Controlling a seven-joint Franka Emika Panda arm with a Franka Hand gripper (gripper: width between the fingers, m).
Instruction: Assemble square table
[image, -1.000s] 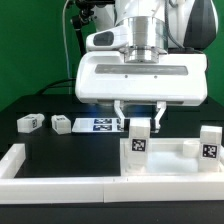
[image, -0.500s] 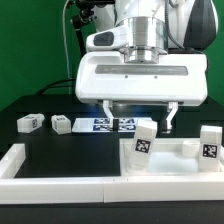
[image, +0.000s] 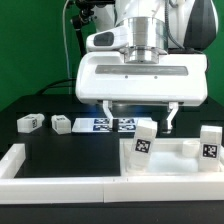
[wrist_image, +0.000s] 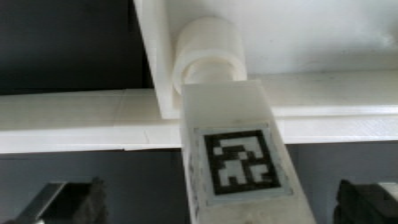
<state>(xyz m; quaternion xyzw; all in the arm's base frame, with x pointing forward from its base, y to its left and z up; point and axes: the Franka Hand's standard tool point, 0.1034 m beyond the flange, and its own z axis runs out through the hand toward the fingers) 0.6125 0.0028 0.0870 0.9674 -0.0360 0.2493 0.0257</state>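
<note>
White plastic showed the job roughly half done: a front leg (image: 140, 146) stood in the tabletop (image: 170, 166), long axis near upright, tag facing the exterior camera, with a second leg (image: 208, 143) further right. Two loose legs (image: 28, 122) (image: 63, 124) lay apart. The gripper (image: 140, 117) hung wide open, holding nothing.

Matte black tabletop surface (image: 60, 150), lit evenly. Thin flat white marker board (image: 101, 125) lies flat on it toward the back, 4 printed tags visible, partly hidden. Long low white wall bar (image: 60, 186) runs along the front edge; a 2nd white bar (image: 14, 158) angles back at the exterior view's left. Plain green backdrop (image: 30, 50) behind, grey cable (image: 67, 35) hanging in front of it.
</note>
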